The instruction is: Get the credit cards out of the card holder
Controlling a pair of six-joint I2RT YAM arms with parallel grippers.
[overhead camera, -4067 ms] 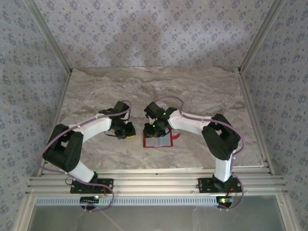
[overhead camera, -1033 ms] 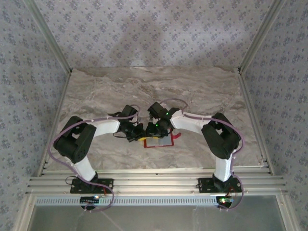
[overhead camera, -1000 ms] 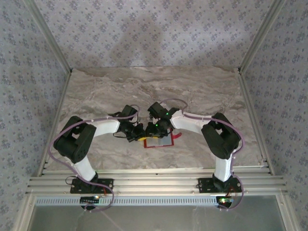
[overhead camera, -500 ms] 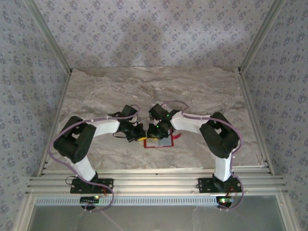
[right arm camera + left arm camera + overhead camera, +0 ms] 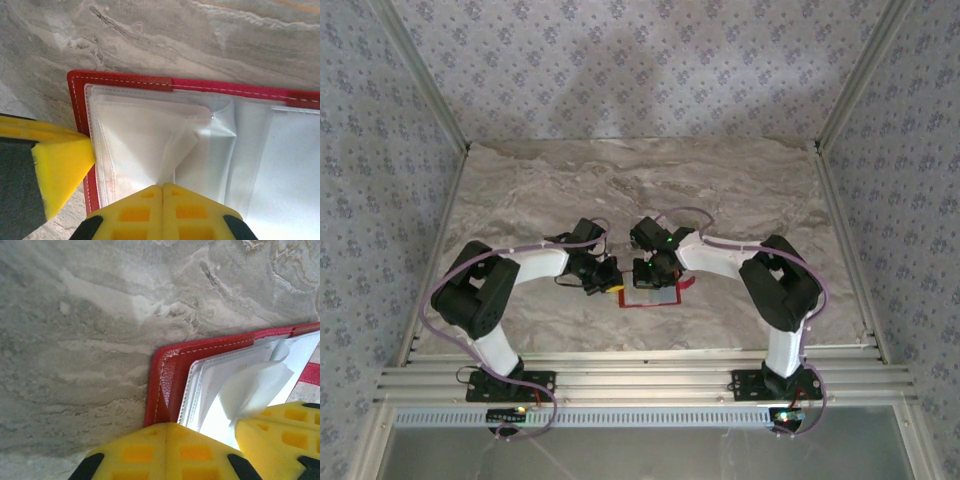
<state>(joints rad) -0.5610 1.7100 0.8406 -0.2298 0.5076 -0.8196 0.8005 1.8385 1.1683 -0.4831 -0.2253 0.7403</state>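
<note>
The card holder (image 5: 655, 298) lies open on the marble table, a red wallet with pale inner pockets. My left gripper (image 5: 610, 285) is shut, and its tips (image 5: 167, 426) rest on the red left edge of the holder (image 5: 162, 375). My right gripper (image 5: 162, 187) is shut on a fold of the whitish pocket sleeve (image 5: 175, 150) and draws it up into a peak. That same fold (image 5: 255, 385) appears in the left wrist view, beside the right gripper's yellow finger (image 5: 280, 435). The red border (image 5: 120, 80) runs along the holder's far edge. The credit cards are hidden.
The holder's red snap tab (image 5: 686, 284) sticks out on its right side. Bare marble table (image 5: 720, 190) stretches beyond both grippers. Patterned walls enclose three sides, and an aluminium rail (image 5: 640, 380) with the arm bases runs along the near edge.
The right gripper has closed on the pocket sleeve in the last second. The left arm had earlier swung right to the holder's left edge and has since stayed there, shut.
</note>
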